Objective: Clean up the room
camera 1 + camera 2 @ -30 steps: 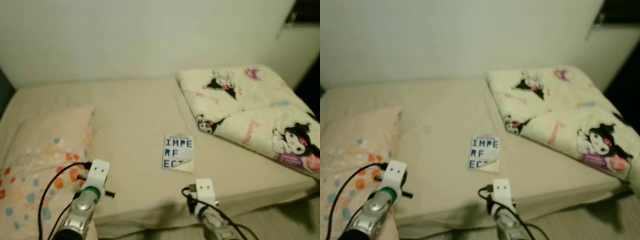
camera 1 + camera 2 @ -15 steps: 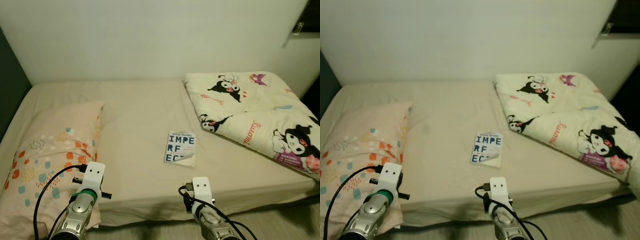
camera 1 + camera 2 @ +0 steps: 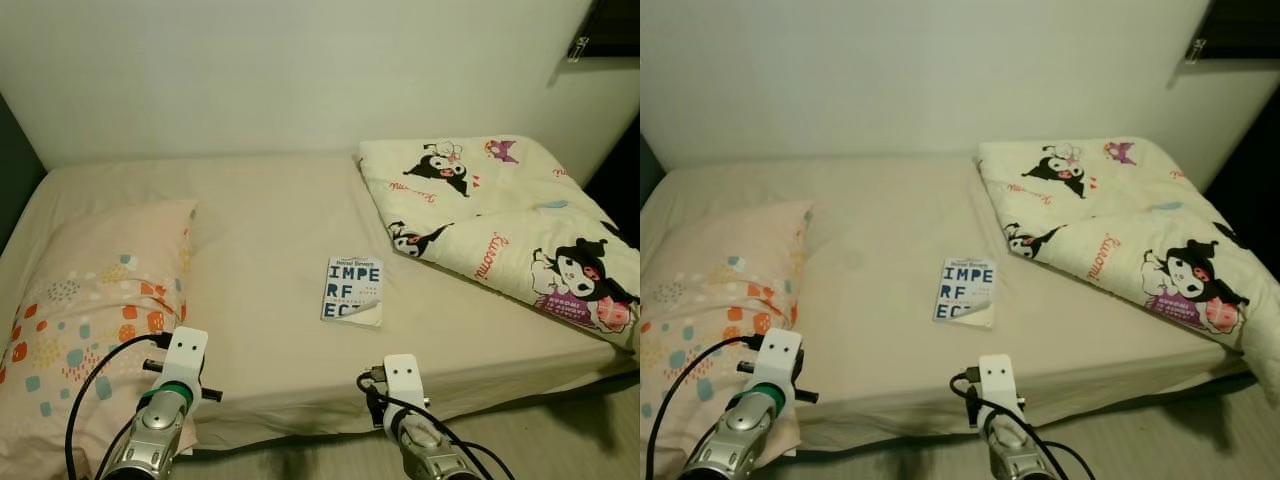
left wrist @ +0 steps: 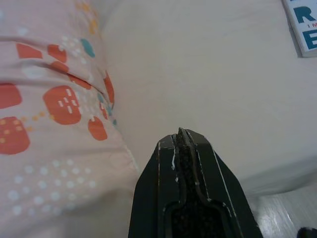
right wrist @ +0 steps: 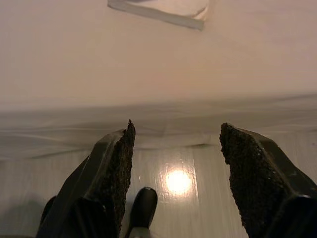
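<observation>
A white book [image 3: 352,290] with blue letters lies flat in the middle of the beige bed [image 3: 270,230]. A patterned pillow [image 3: 85,300] rests on the bed's left side, and a folded cartoon-print blanket [image 3: 500,225] lies on the right. My left gripper [image 4: 182,136] is shut with nothing in it, held low over the bed's near edge beside the pillow [image 4: 49,99]. My right gripper [image 5: 176,136] is open and empty above the bed's near edge and the floor, with the book [image 5: 163,9] a little beyond it.
A pale wall [image 3: 300,70] runs behind the bed. A dark opening [image 3: 615,25] sits at the upper right. Glossy light floor [image 5: 173,183] lies below the mattress edge, and grey floor [image 3: 580,440] shows at the lower right.
The whole picture has shifted and sharpened, so the camera has moved. Book, pillow and blanket keep their places on the bed, and both arms hold the same pose.
</observation>
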### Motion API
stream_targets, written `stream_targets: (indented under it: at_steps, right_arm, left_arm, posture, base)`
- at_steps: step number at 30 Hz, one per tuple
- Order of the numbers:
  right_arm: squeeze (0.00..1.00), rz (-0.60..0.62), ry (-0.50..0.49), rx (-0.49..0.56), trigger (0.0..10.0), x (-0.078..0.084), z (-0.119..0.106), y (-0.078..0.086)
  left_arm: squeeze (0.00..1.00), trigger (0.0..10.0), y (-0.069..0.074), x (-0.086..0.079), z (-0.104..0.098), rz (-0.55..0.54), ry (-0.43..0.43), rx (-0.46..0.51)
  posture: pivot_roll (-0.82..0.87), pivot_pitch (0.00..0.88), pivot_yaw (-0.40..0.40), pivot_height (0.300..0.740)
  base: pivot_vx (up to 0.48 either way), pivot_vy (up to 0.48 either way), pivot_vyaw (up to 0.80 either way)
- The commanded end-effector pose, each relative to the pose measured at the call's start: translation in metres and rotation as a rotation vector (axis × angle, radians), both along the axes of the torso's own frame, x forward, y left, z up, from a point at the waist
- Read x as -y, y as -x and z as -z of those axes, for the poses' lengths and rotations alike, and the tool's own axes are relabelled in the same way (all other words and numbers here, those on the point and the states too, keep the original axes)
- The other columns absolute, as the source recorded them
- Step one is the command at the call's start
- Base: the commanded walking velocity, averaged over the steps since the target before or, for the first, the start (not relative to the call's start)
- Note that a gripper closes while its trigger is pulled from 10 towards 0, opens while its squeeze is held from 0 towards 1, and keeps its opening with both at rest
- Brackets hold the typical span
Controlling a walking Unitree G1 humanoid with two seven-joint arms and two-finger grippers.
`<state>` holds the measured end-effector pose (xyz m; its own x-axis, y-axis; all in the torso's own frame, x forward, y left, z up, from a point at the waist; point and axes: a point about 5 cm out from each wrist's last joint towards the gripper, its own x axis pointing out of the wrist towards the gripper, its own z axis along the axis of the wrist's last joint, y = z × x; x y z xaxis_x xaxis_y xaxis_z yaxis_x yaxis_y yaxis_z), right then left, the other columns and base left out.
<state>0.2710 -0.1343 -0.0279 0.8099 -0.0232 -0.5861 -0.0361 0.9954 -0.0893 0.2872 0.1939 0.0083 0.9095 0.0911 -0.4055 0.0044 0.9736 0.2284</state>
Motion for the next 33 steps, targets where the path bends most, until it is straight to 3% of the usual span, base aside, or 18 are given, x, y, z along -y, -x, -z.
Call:
stream_targets:
  at_steps: [1, 23, 33]
  right_arm:
    - [0.00, -0.012, 0.006, -0.027, 10.0, -0.001, 0.004, 0.005]
    - [0.00, 0.010, -0.008, -0.044, 10.0, 0.001, 0.007, 0.007]
    - [0.00, 0.110, -0.029, -0.057, 10.0, 0.018, 0.008, 0.008]
  left_arm:
    - [0.00, 10.0, 0.004, -0.003, 0.004, -0.015, 0.002, -0.025]
    - [0.00, 10.0, 0.004, -0.004, 0.003, 0.011, -0.032, -0.018]
    - [0.00, 10.0, 0.001, 0.006, 0.006, 0.058, -0.030, -0.048]
  posture:
    - [0.18, 0.042, 0.009, 0.740]
    - [0.17, 0.034, 0.014, 0.740]
    - [0.15, 0.027, 0.023, 0.740]
  base:
    - [0.000, 0.480, 0.00]
    - [0.000, 0.044, 0.00]
    - [0.000, 0.000, 0.00]
